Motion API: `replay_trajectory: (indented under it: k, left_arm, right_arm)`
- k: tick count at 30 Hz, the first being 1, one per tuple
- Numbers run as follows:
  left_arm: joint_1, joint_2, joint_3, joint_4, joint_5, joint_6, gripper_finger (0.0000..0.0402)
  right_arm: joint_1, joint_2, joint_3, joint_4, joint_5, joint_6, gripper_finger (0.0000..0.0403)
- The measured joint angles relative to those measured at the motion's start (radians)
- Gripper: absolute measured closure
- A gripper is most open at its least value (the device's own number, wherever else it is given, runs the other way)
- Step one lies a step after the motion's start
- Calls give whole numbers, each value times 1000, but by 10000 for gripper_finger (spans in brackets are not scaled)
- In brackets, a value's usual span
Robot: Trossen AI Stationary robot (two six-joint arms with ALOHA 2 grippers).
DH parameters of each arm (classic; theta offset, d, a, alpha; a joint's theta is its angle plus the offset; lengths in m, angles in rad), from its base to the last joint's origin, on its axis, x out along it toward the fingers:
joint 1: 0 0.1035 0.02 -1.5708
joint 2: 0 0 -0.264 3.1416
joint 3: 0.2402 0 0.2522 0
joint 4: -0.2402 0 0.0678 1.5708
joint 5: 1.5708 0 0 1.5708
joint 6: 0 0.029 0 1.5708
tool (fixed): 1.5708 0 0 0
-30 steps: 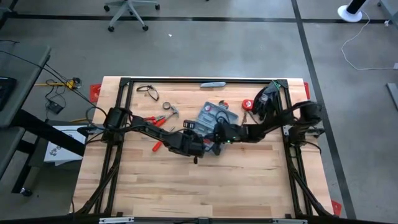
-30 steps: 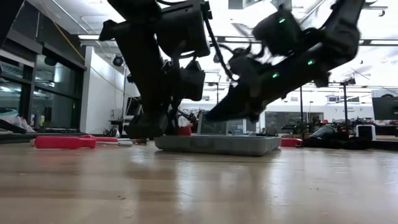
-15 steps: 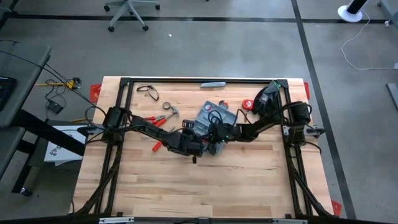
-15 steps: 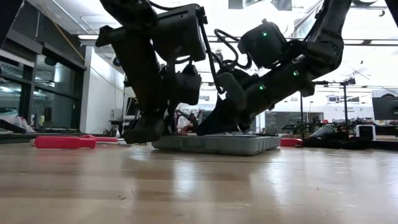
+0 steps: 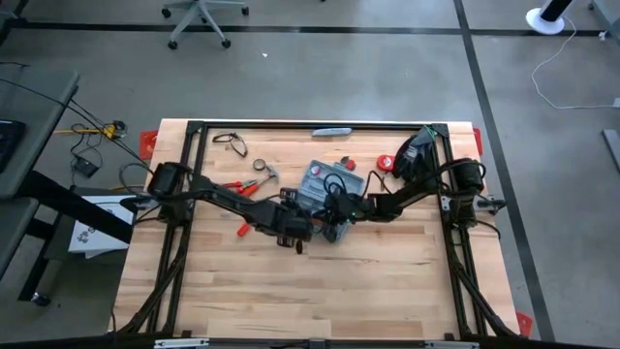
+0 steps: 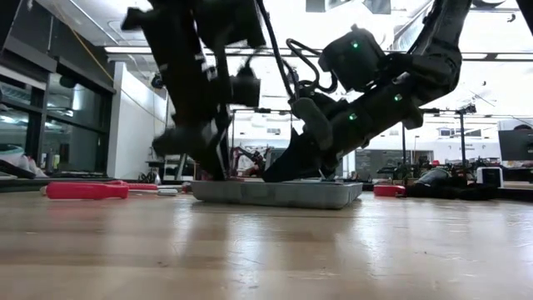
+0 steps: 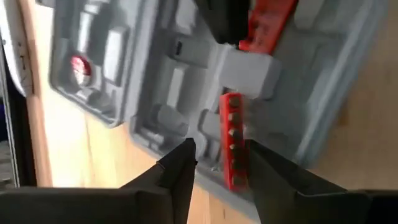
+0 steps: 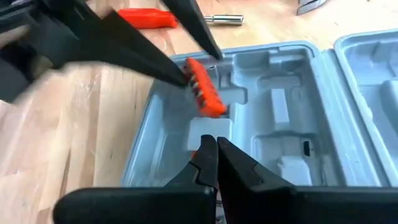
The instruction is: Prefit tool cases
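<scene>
The blue-grey tool case [image 5: 325, 179] lies open on the table, moulded inside up [image 8: 280, 124]. A red bit holder [image 7: 233, 143] lies in a recess near one corner [image 8: 204, 94]. My left gripper [image 7: 221, 146] is open, with one finger on each side of the holder and a small gap to each; in the high view it is at the case's near left corner [image 5: 312, 223]. My right gripper [image 8: 211, 144] is shut and points down into the case [image 5: 334, 206] beside a red piece [image 7: 267, 25]. My right gripper comes slanting down from the table's right with its shut fingertips [image 6: 279, 173] low in the case's moulded half, next to a red piece [image 8: 195, 152]. The fingers hide the spot, so I cannot tell whether they press on the piece or the tray.
Left of the case lie red-handled pliers [image 5: 242, 186], a small hammer [image 5: 269, 173] and a red-handled screwdriver [image 5: 244, 229]. Glasses [image 5: 231, 143] and a slim grey bar [image 5: 332, 131] lie toward the far edge. A red round item [image 5: 383, 162] sits right of the case.
My left gripper has opened and let go of the red bit holder, which now lies in the case. It has drawn back a little, up and toward the table's left. My right gripper has come down into the case and stayed shut. The case has slid slightly left.
</scene>
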Motion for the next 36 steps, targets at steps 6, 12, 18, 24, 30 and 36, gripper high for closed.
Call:
replay_trajectory:
  k: [6, 12, 18, 24, 30, 36]
  left_arm:
    - [-7, -108, 1, -16, -30, -91, 271]
    - [-20, -173, -85, -29, -31, -296, 271]
    - [-65, -180, -271, 188, -29, -514, 271]
    - [-91, -181, -290, 217, -80, -592, 271]
    - [-124, -210, -291, 209, -203, -612, 271]
    - [-181, -342, -381, 219, -314, -677, 271]
  right_arm:
    - [0, 0, 0, 2, -3, -6, 403]
    - [14, 0, 1, 27, -18, -27, 403]
    - [13, 0, 65, -94, -75, -155, 403]
    - [-6, 0, 274, -451, -147, -390, 402]
    - [-44, 0, 403, -605, -144, -520, 376]
    - [-67, 0, 409, -604, -184, -580, 316]
